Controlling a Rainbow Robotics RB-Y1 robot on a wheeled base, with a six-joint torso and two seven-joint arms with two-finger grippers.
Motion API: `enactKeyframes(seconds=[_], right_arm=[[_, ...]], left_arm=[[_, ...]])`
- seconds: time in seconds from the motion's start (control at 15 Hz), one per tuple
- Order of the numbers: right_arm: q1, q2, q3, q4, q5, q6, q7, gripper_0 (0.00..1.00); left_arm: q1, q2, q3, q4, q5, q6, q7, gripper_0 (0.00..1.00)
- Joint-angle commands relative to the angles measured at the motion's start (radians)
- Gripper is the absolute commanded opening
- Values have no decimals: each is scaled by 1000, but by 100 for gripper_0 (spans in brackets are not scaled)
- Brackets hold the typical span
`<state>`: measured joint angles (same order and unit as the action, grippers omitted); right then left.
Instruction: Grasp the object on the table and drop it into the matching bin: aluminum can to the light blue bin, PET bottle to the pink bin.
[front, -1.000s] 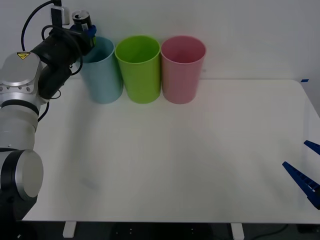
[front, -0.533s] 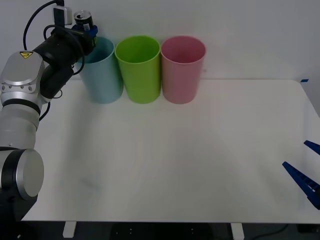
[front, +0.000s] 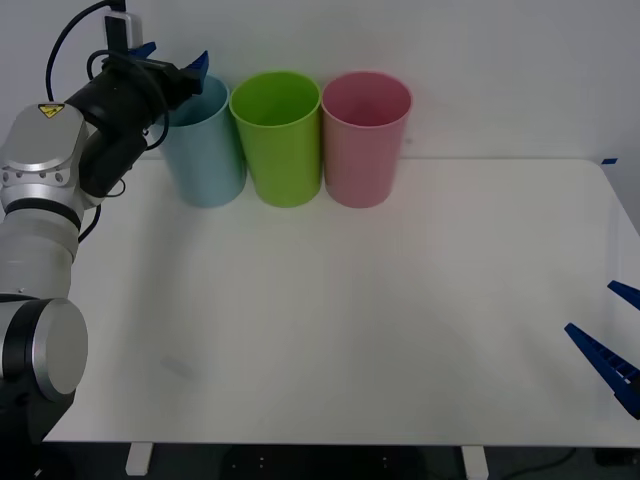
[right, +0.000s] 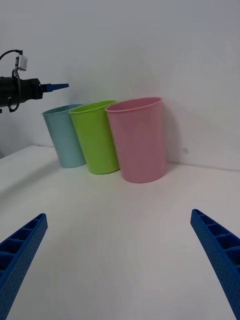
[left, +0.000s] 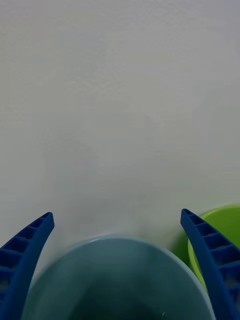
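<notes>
Under both arms spreads the white table (front: 380, 330), wide and flat, with three bins in a row along its far edge, sides almost touching. The blue bin (front: 205, 150) stands at the robot's left end of that row, the green bin (front: 278, 138) just beside it, and the pink bin (front: 365, 138) farthest from the left claw. The left arm (front: 60, 170) reaches up and forward to that far left corner. Its claw, the left gripper (front: 172, 62), hangs just above the blue bin's rim on the side away from the green bin, released, its two blue fingers (front: 197, 67) spread wide with nothing between them. From the left wrist, the blue bin's open mouth (left: 120, 280) lies directly below the spread fingers (left: 22, 260), and the green rim (left: 222, 235) sits just beyond one fingertip. The can cannot be seen, and the bin's depth is too blurred to tell whether it lies inside. The right gripper (front: 612, 330) hangs low over the near right corner, well apart from the bins, fingers (right: 217, 260) also spread and empty.
</notes>
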<state>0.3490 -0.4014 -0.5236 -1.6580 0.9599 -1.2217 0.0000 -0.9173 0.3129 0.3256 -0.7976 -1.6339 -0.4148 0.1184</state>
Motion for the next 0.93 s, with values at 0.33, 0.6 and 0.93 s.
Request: enactKeyframes(seconds=[0.33, 0.6, 0.93], right_arm=[[0, 0, 0, 0, 0, 0, 0, 100], [0, 0, 0, 0, 0, 0, 0, 100], [0, 0, 0, 0, 0, 0, 0, 100]], left_arm=[[37, 46, -5, 0, 106, -85, -8, 100], [83, 89, -14, -2, 213, -182, -25, 100], [176, 144, -34, -34, 370, -294, -46, 100]])
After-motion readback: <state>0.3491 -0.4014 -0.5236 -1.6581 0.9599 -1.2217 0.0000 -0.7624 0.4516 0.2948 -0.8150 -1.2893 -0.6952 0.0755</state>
